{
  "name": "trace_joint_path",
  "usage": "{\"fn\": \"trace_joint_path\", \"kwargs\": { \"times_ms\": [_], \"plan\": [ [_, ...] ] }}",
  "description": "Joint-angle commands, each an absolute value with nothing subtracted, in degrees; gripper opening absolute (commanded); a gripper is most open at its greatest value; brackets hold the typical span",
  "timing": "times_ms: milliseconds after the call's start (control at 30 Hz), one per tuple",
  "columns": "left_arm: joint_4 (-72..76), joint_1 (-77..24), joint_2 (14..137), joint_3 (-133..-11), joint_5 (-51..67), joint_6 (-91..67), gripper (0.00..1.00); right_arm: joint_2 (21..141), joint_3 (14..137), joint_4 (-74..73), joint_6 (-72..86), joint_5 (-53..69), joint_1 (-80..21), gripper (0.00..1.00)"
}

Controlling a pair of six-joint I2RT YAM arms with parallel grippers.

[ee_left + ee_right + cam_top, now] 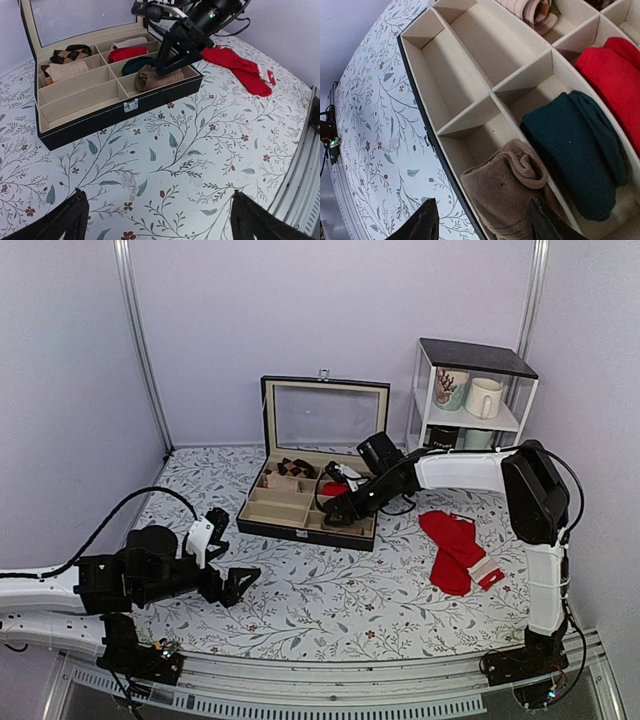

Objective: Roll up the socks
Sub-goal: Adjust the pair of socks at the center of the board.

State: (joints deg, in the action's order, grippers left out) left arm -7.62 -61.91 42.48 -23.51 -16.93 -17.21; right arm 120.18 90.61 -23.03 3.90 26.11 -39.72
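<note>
I have the right tool (483, 205) down at the front right corner of the black compartmented box with the glass-panelled lid (300, 525), lid propped upright. Its jaws stand apart and grip nothing. One finger (547, 222) is inside the corner compartment, at the edge of the small tan-brown ribbed sock roll (502, 187). The other finger (417, 222) hangs outside the box's front wall, over the table (330, 610) and its leaf-and-flower printed cloth.

The tan roll lies on its own in that front right compartment, loose end curled on top. Directly behind it is a dark green sock roll (575, 150), then a red sock roll (615, 80) one compartment further back. In the left column the two front compartments hold nothing. Behind them come a pale pink-beige roll (67, 71) and a brown diamond-patterned roll (70, 52).

My left tool (159, 196) hovers over the table, well short of the box, with its jaws spread wide and nothing between them.

To the right of the box, a pair of flat red socks with a white tag (455, 550) lies on the cloth, apart from everything else. At the back right, a small white-framed shelf with a black top (470, 358) holds mugs.
</note>
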Motion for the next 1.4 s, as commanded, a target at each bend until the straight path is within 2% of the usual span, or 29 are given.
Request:
{"fn": "trace_joint_path", "kwargs": {
  "times_ms": [0,300,500,600,833,1000,1167,1333,1367],
  "plan": [
    [-7.03,-60.93,42.02,-23.4,-16.29,-17.14,1.0,123.74,91.71,-21.46,4.16,28.04,-39.76,0.62],
    [-7.25,-60.96,41.9,-23.38,-16.17,-17.26,1.0,127.37,93.94,-19.64,1.31,32.2,-41.36,0.62],
    [-7.71,-60.95,41.16,-23.35,-16.26,-17.48,0.99,135.62,99.75,-27.82,-4.12,32.52,-41.67,0.62],
    [-7.99,-60.99,40.43,-23.17,-16.34,-17.72,1.0,137.2,97.79,-29.28,-5.38,31.17,-41.65,0.62],
    [-7.71,-60.92,40.37,-22.92,-16.18,-17.75,1.0,130.54,91.84,-25.96,-4.69,29.66,-40.72,0.62],
    [-7.73,-60.94,40.87,-23.12,-16.16,-17.52,0.99,122.05,88.67,-17.1,-2.31,29.9,-40.03,0.63],
    [-7.63,-60.98,40.45,-22.94,-16.63,-17.75,0.99,113.52,85.16,-5.76,1.14,30.45,-39.12,0.75],
    [-7.54,-60.85,40.5,-23.26,-17.56,-17.98,0.99,110.82,87.36,-5.61,0.96,29.65,-38.94,0.78],
    [-7.83,-60.8,40.58,-23.5,-17.84,-18.13,0.99,110.1,87.4,-6.07,1.03,29.29,-38.94,0.82]
  ]
}}
